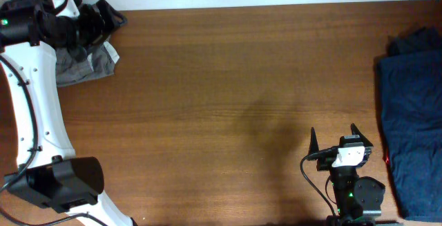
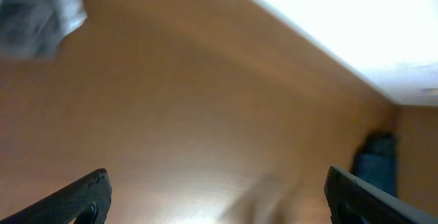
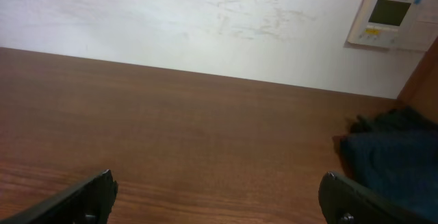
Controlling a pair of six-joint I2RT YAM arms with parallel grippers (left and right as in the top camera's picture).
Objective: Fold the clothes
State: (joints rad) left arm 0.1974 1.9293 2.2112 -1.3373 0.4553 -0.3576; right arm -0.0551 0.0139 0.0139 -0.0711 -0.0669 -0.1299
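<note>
A broad brown wooden table [image 1: 221, 81] fills the overhead view, and a pale, scuffed wall [image 3: 171, 25] stands behind its far edge. A heap of dark navy-blue cloth [image 1: 411, 129] covers the table's right edge, partly flat and partly bunched at the far end. The white-shelled left arm [image 1: 34, 95] runs up the table's left side and bends over the far left corner. The smaller black right arm [image 1: 356, 191] sits at the near edge, just beside the navy heap. The clothes, one soft mid-grey cotton garment [image 1: 86, 63], lie crumpled in the far left corner, partly under the left arm's dark wrist. In the blurred left wrist view the garment shows only as a grey fold in the upper left corner. The left gripper [image 2: 217, 176] has its jaws spread wide with bare wood between them and holds nothing; it faces across the table toward the navy cloth. The right gripper [image 1: 333, 133] is also spread wide and empty, pointing toward the wall above bare wood, well apart from the grey garment. A small white wall panel with a dark display [image 3: 383, 18] hangs at the upper right of the right wrist view.
</note>
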